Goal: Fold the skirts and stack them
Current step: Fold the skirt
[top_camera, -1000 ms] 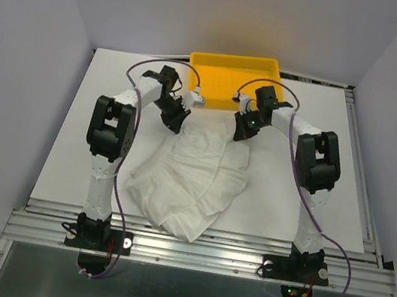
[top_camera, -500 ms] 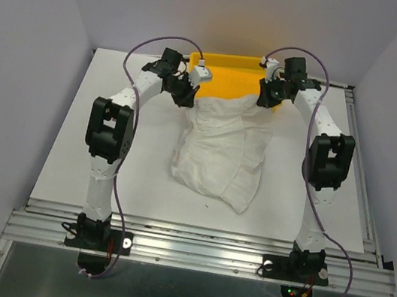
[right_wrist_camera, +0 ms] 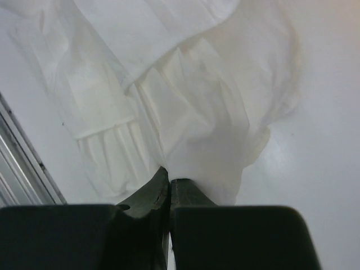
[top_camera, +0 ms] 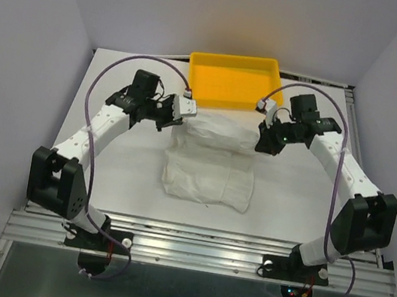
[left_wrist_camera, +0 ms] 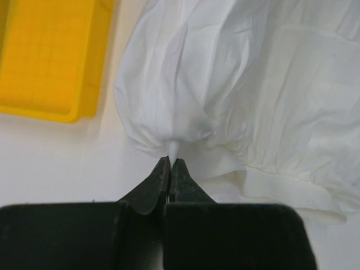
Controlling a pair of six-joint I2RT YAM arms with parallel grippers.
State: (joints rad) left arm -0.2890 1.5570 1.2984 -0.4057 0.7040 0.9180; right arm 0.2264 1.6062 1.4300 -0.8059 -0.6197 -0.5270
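You see the skirt (top_camera: 210, 158), thin, white and finely pleated, doubled over into a rough rectangle. Its near part lies flat on the smooth white table (top_camera: 290, 194), just in front of the yellow plastic tray (top_camera: 194, 62). The left gripper (left_wrist_camera: 170, 163) has its fingers pressed together on a gathered pinch of the far-left corner. The right gripper (right_wrist_camera: 169, 179) pinches the far-right corner likewise. Plain lavender walls enclose the table.

From the left wrist, the yellow tray (left_wrist_camera: 50, 56) is cut off by the top and left edges, and the skirt (left_wrist_camera: 253, 84) runs past the top and right. Overhead, the left gripper (top_camera: 175, 116) and right gripper (top_camera: 260, 138) hide the pinched corners. Only one garment lies folded.
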